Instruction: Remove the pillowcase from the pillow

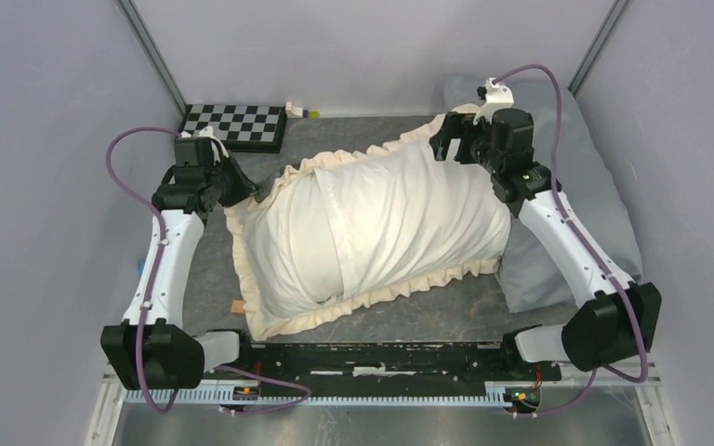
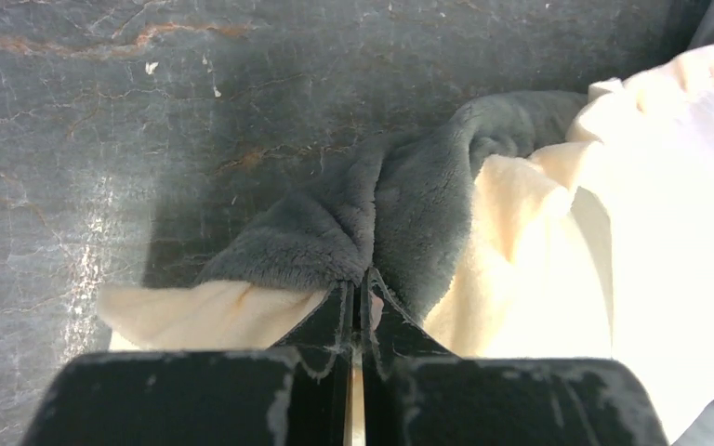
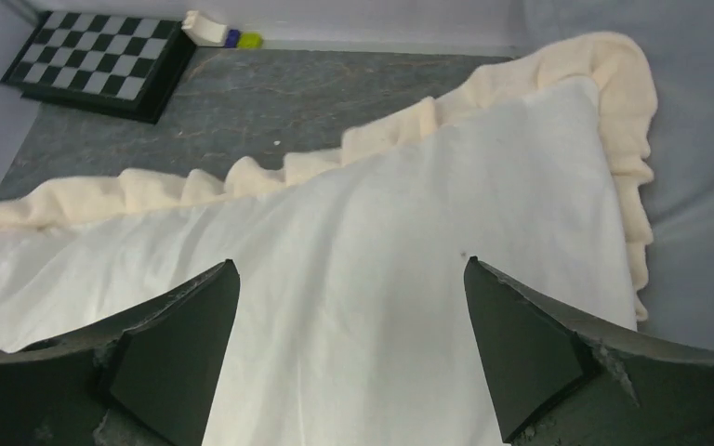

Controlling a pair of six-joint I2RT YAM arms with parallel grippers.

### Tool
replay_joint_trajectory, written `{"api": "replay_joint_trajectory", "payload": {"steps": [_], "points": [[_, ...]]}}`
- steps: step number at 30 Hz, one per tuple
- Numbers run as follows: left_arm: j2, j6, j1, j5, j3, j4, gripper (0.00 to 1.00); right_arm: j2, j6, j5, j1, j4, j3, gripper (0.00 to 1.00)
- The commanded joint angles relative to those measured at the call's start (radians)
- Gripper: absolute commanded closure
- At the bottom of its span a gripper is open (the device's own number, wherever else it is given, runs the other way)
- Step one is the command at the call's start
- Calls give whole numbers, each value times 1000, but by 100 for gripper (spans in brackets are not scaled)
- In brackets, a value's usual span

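Note:
The white pillow (image 1: 409, 209) lies across the middle of the table. The cream frilled pillowcase (image 1: 284, 246) covers its left end, and the frill runs along its edges. At the case's far left corner, my left gripper (image 1: 258, 191) is shut on a fold of the dark grey plush face (image 2: 400, 186), well above the tabletop. In the left wrist view, cream fabric (image 2: 521, 260) bunches beside the jaws (image 2: 364, 279). My right gripper (image 1: 442, 145) hovers open over the pillow's far right corner (image 3: 483, 177). Nothing is between its fingers (image 3: 350, 263), and the frill (image 3: 614, 102) curls past that corner.
A pale blue-grey pillow (image 1: 576, 214) lies along the right wall, under the right arm. A checkerboard (image 1: 234, 125) and a small white and yellow object (image 1: 299, 111) sit at the back left. Dark tabletop (image 1: 195, 279) shows left of the pillow.

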Motion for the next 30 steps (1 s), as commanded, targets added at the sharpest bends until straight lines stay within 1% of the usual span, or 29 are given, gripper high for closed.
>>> {"api": "replay_joint_trajectory", "payload": {"steps": [1,4,6,7,8,9,11,12,13,16,19,22,24,26,28,30], "points": [[-46,-49,0,40,46,99,97,-171,-168,-141,39,91,-10,2],[-55,-39,-1,28,42,107,95,-220,-222,-141,124,26,-16,2],[-63,-30,0,25,42,107,92,-235,-229,-105,200,-7,-23,2],[-70,-27,-1,25,41,106,89,-240,-230,-87,234,-20,-28,2],[-79,-25,0,25,41,105,85,-245,-232,-68,271,-24,-35,2],[-88,-23,0,29,40,104,73,-252,-229,-57,296,-19,-47,2],[-112,-4,1,94,28,124,51,-266,-205,-68,330,16,-86,2],[-123,-3,-2,118,25,124,45,-276,-188,-92,335,37,-112,2],[-133,0,-2,128,26,113,41,-286,-176,-110,340,67,-134,2],[-179,28,-2,124,28,52,31,-312,-134,-134,354,128,-200,2],[-241,46,-2,115,4,4,26,-317,-115,-129,379,147,-242,2],[-306,33,-3,143,-69,-6,19,-302,-111,-121,420,151,-261,2],[-335,15,-4,151,-122,-6,18,-276,-116,-78,469,151,-260,2],[-348,-11,-4,154,-181,5,19,-238,-138,-17,539,137,-235,2],[-360,-50,-4,173,-243,37,23,-183,-163,96,623,105,-185,2],[-366,-97,-3,203,-306,88,24,-115,-192,237,712,64,-119,2]]}}
